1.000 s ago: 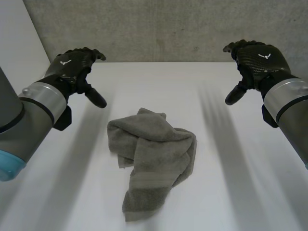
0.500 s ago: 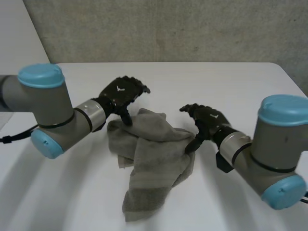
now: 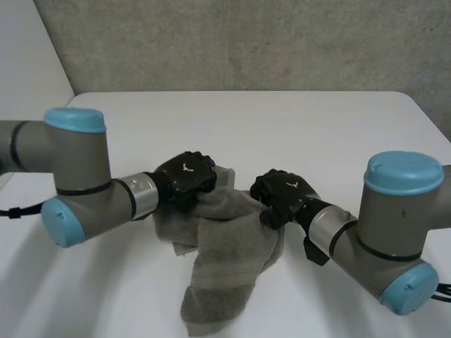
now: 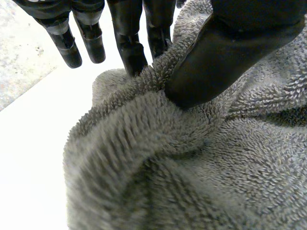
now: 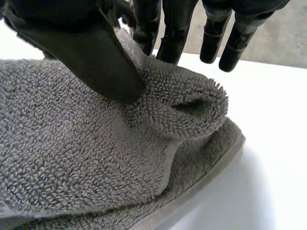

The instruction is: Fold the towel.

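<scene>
A crumpled grey towel (image 3: 225, 246) lies in the middle of the white table (image 3: 282, 127). My left hand (image 3: 187, 179) is down on the towel's far left part. In the left wrist view its thumb (image 4: 225, 52) and a finger pinch a ridge of the towel (image 4: 158, 158). My right hand (image 3: 280, 197) is on the towel's right edge. In the right wrist view its thumb (image 5: 86, 52) and fingers (image 5: 172, 33) pinch a fold of the towel (image 5: 96, 153).
A grey wall (image 3: 246, 42) runs behind the table's far edge. Both forearms lie low over the table, left arm (image 3: 77, 183) and right arm (image 3: 387, 225) on either side of the towel.
Both hands came down from the far corners onto the towel. Their fingers closed from open to a pinch on the cloth.
</scene>
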Controlling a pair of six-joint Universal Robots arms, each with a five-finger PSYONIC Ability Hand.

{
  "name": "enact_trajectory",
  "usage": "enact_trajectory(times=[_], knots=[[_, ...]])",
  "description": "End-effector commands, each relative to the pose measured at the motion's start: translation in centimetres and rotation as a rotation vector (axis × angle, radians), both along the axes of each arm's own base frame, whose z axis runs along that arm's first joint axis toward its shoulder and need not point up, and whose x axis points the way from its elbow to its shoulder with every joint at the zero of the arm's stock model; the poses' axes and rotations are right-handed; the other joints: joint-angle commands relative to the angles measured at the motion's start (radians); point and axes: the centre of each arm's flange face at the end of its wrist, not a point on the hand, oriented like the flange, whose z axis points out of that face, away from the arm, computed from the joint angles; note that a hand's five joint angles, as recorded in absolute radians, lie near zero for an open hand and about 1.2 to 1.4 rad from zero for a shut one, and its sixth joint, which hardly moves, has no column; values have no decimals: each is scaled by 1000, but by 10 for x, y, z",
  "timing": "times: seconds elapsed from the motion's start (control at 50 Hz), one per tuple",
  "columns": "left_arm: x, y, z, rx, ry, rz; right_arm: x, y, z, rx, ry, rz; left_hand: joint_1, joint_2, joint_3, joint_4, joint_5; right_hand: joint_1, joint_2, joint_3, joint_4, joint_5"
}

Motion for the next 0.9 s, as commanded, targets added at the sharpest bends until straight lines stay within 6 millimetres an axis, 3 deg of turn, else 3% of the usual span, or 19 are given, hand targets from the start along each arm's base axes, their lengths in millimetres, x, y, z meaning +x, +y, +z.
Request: enact_trajectory(times=[0.02, 0.14, 0.18, 0.2, 0.22, 0.24, 0.26, 0.28, 0.3, 0.34, 0.38, 0.52, 0.62, 0.66, 0.68, 0.72, 0.76, 0.82, 0.9], knots=[[9, -6, 17, -67, -10, 22, 10, -21, 30, -143, 24, 79, 123, 146, -45, -56, 79, 95, 148, -33, -53, 88], [-1, -42, 54, -330, 101, 180, 24, -49, 81, -330, -42, 60, 123, 146, -45, -56, 79, 95, 148, -33, -53, 88], [-5, -51, 102, -477, 279, 310, 27, -58, 139, -520, -103, 34, 123, 146, -45, -56, 79, 95, 148, -33, -53, 88], [-5, -51, 102, -478, 280, 310, 26, -57, 166, -610, -129, 28, 123, 146, -45, -56, 79, 95, 148, -33, -53, 88], [-3, -51, 131, -542, 381, 353, 26, -57, 166, -611, -129, 28, 123, 146, -45, -56, 79, 95, 148, -33, -53, 88], [2, -46, 165, -611, 492, 374, 25, -53, 195, -721, -163, 21, 123, 146, -45, -56, 79, 95, 148, -33, -53, 88], [2, -46, 166, -612, 493, 374, 25, -53, 195, -722, -164, 21, 123, 146, -45, -56, 79, 95, 148, -33, -53, 88], [7, -39, 193, -663, 584, 374, 23, -49, 216, -809, -199, 20, 123, 146, -45, -56, 79, 95, 148, -33, -53, 88], [7, -39, 193, -663, 585, 374, 21, -44, 237, -900, -238, 19, 123, 146, -45, -56, 79, 95, 148, -33, -53, 88], [16, -23, 228, -729, 696, 360, 21, -44, 237, -901, -238, 19, 123, 146, -45, -56, 79, 95, 148, -33, -53, 88], [18, -16, 233, -734, 717, 353, 20, -31, 247, -983, -253, 66, 123, 146, -45, -56, 79, 95, 148, -33, -53, 88], [21, 4, 186, -608, 629, 355, 27, -14, 188, -957, -93, 281, 123, 146, -45, -56, 79, 95, 148, -33, -53, 88], [34, 27, 93, -384, 449, 394, 23, -5, 123, -910, 87, 361, 123, 146, -45, -56, 79, 95, 148, -33, -53, 88], [39, 31, 75, -339, 413, 407, 17, 5, 83, -866, 215, 426, 123, 146, -45, -56, 79, 95, 148, -33, -53, 88], [39, 31, 75, -339, 412, 408, 17, 5, 83, -866, 216, 427, 123, 146, -45, -56, 79, 95, 148, -33, -53, 88], [46, 38, 48, -269, 354, 433, 13, 8, 68, -854, 278, 451, 123, 146, -45, -56, 79, -75, -21, -33, -53, -82], [49, 39, 35, -235, 326, 446, 6, 13, 47, -843, 381, 481, -19, 4, -45, -56, -63, -977, -924, -33, -53, -984], [56, 40, 19, -182, 276, 467, 3, 17, 42, -807, 409, 479, -624, -602, -45, -56, -669, -1076, -1022, -33, -53, -1083], [58, 41, 17, -166, 248, 474, 2, 17, 46, -749, 392, 420, -842, -819, -45, -56, -887, -1127, -1074, -33, -53, -1134]])
